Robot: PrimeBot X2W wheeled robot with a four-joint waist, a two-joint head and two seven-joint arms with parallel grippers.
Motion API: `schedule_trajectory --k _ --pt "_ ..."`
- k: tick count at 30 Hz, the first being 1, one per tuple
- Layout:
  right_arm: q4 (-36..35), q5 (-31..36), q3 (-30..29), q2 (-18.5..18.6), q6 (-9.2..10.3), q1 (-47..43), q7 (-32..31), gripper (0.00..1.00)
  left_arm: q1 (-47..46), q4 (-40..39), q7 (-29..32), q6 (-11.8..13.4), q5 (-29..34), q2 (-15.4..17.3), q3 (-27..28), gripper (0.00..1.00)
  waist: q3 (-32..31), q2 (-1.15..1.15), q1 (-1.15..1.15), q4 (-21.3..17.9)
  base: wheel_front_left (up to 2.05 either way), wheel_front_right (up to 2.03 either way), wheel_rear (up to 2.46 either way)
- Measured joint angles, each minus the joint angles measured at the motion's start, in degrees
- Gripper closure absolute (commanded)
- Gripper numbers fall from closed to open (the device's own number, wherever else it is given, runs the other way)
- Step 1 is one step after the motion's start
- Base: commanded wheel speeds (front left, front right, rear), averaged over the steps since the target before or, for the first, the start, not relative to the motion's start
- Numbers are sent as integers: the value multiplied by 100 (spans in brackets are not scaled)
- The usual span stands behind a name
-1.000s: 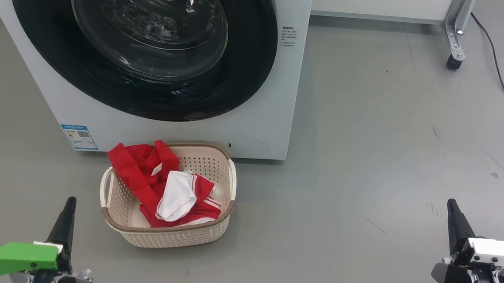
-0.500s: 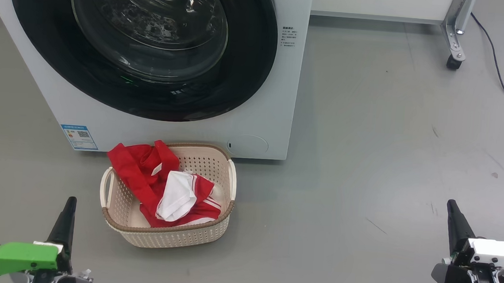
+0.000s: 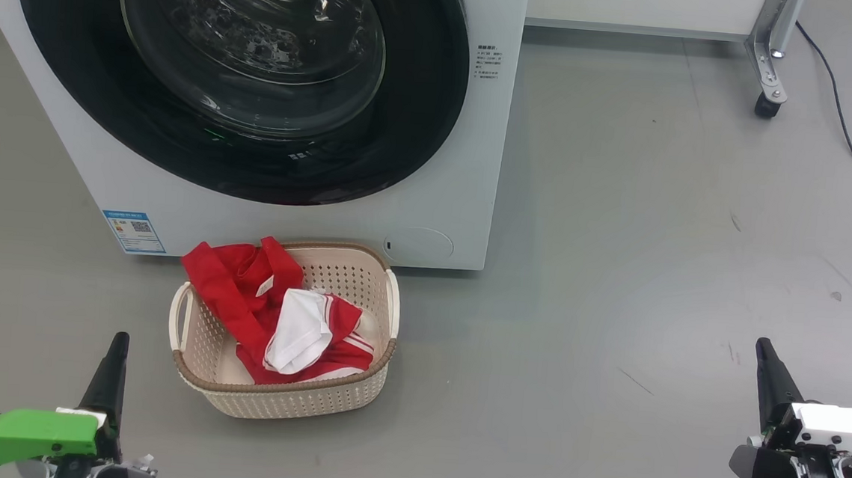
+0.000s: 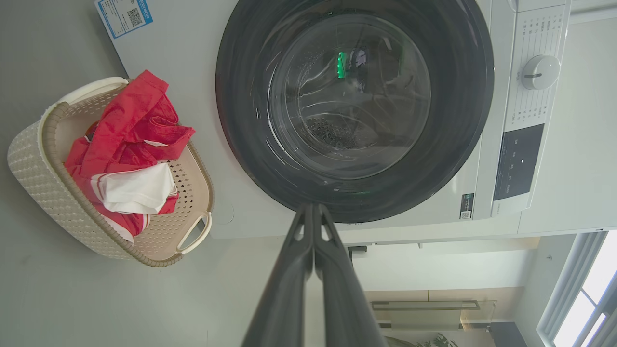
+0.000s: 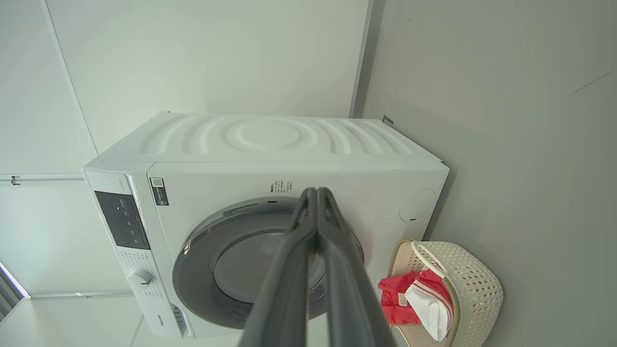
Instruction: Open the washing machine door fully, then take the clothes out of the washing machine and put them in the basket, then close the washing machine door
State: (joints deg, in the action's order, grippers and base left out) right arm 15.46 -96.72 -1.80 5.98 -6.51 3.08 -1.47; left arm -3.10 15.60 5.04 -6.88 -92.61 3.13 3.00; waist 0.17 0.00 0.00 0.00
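The washing machine door (image 3: 419, 118) sits shut and the clothes (image 3: 270, 318) lie in the basket (image 3: 382, 356) — so left gripper (image 3: 117, 349) and right gripper (image 3: 765, 356) rest clenched, empty, well clear, job apparently done.

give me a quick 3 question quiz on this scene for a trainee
1. True or false: the door is shut.
2. Where are the clothes? A: in the drum. B: in the basket. C: on the floor.
3. Fill in: the left gripper and right gripper are both ____ and hold nothing.

Key: 1 true; 2 B; 3 shut.
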Motion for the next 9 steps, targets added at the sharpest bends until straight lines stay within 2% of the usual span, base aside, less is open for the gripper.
schedule_trajectory --k 9 --pt "7 0 -3 -1 -9 1 -1 100 -1 0 0 0 0 -1 3 100 0 0 0 0 0 0 0"
